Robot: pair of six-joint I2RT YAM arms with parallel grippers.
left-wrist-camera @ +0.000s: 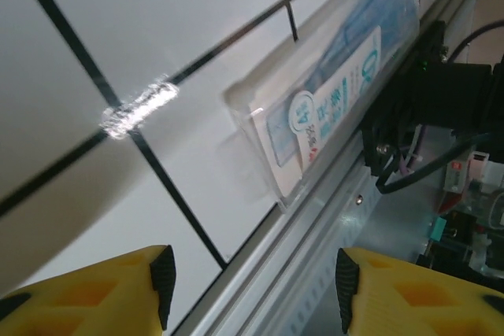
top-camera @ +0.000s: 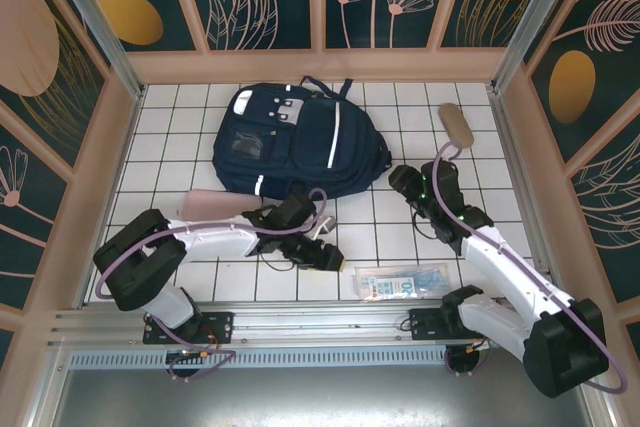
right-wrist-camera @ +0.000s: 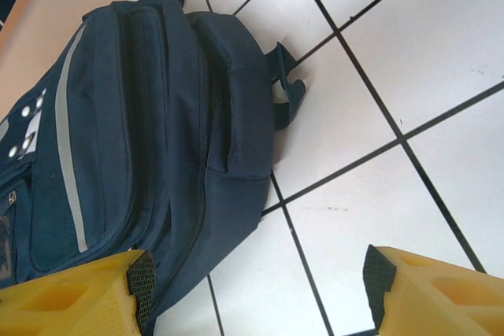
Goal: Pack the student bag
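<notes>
A robot-lab test cell: white grid-lined tabletop (top-camera: 190, 117), boxed in by dark teal wall panels (top-camera: 270, 7) (peach plant prints), with a ribbed aluminium mounting rail (top-camera: 320, 325) along the near edge.

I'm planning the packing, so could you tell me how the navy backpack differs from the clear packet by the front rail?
The student bag is by far the larger; the clear packet is small and thin. The bag is opaque navy fabric; the packet is see-through plastic with printed inserts. Both lie flat on the tiled table.
</notes>
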